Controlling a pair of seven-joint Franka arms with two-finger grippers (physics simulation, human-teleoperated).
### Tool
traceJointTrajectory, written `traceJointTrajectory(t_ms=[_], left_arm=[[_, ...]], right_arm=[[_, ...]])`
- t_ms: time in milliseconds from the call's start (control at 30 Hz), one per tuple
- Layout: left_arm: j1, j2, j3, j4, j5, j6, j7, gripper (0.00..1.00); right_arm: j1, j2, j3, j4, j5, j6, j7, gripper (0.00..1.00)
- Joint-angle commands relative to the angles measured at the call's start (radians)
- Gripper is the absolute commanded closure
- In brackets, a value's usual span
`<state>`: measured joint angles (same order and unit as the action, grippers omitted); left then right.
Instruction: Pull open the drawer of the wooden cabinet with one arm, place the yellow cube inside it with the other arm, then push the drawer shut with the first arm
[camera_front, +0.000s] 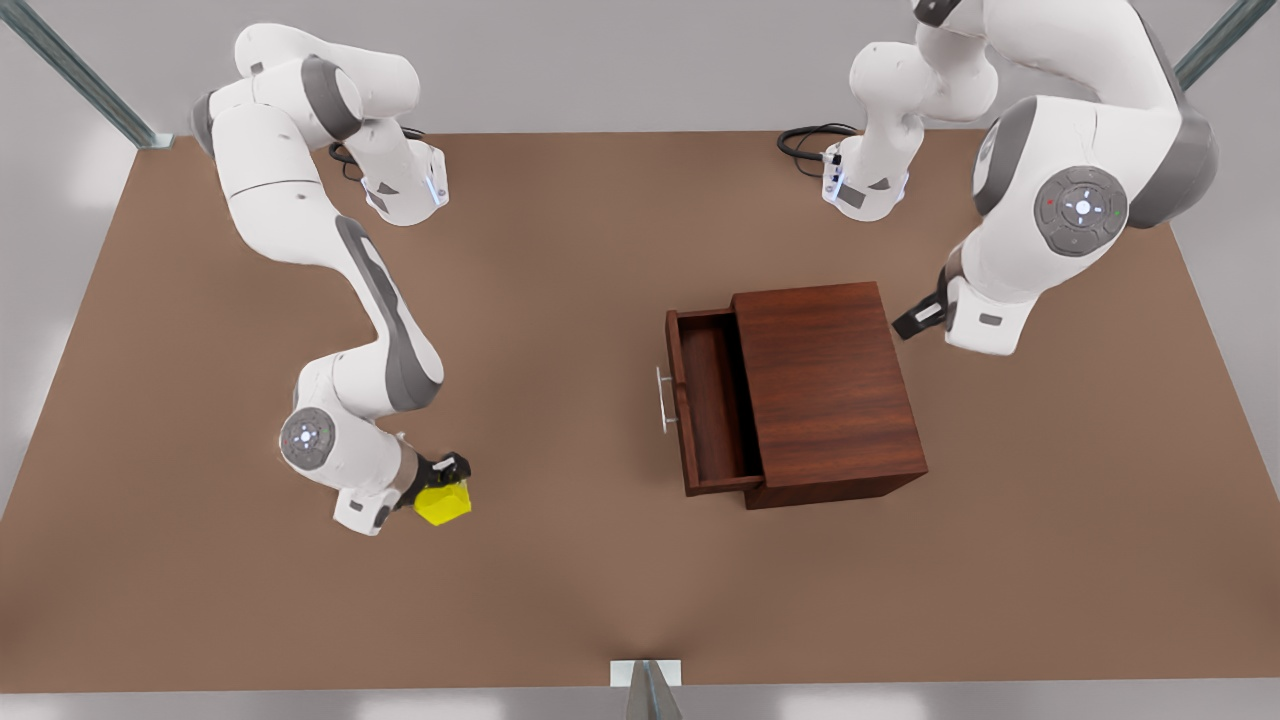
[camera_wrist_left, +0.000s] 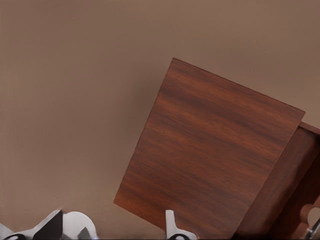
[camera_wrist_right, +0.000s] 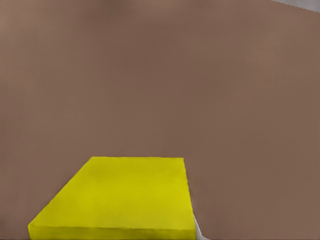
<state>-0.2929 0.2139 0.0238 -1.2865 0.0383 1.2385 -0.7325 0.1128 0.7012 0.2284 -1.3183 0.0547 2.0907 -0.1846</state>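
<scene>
The wooden cabinet (camera_front: 825, 390) stands right of the table's middle in the front view. Its drawer (camera_front: 715, 400) is pulled out toward the front view's left, with nothing lying in its tray, and the silver handle (camera_front: 663, 398) is on its front panel. The yellow cube (camera_front: 443, 503) is at the front view's lower left, slightly tilted, and my right gripper (camera_front: 440, 482) is shut on it. The cube (camera_wrist_right: 120, 197) looms close in the right wrist view. My left gripper (camera_front: 915, 320) hovers open behind the cabinet (camera_wrist_left: 210, 160), its fingertips (camera_wrist_left: 172, 227) spread with nothing between them.
The brown table (camera_front: 560, 560) spreads wide between the cube and the cabinet. Both arm bases (camera_front: 405, 190) stand at the far edge, each with black cables beside it. A small metal bracket (camera_front: 647, 680) sits at the near edge.
</scene>
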Motion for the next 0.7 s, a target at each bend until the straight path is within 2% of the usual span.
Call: traceJointTrajectory(t_ms=[0,133,267,333,667], left_arm=[[-0.015,-0.015,-0.008,-0.025,-0.014,-0.053,0.506,0.0],[-0.011,-0.015,-0.024,-0.027,-0.017,-0.071,0.505,0.0],[-0.014,-0.016,-0.025,-0.031,-0.015,-0.07,0.505,0.0],[-0.012,-0.016,-0.025,-0.031,-0.015,-0.071,0.505,0.0],[-0.011,-0.016,-0.025,-0.034,-0.015,-0.067,0.509,0.0]], right_arm=[[0.061,0.041,0.005,0.105,-0.007,-0.011,-0.095,0.36],[0.232,0.072,0.002,0.228,-0.018,0.043,-0.299,0.36],[0.361,0.084,-0.003,0.26,-0.019,0.149,-0.375,0.36],[0.404,0.106,-0.001,0.303,-0.019,0.161,-0.378,0.36],[0.525,0.152,0.005,0.303,-0.003,0.249,-0.319,0.36]])
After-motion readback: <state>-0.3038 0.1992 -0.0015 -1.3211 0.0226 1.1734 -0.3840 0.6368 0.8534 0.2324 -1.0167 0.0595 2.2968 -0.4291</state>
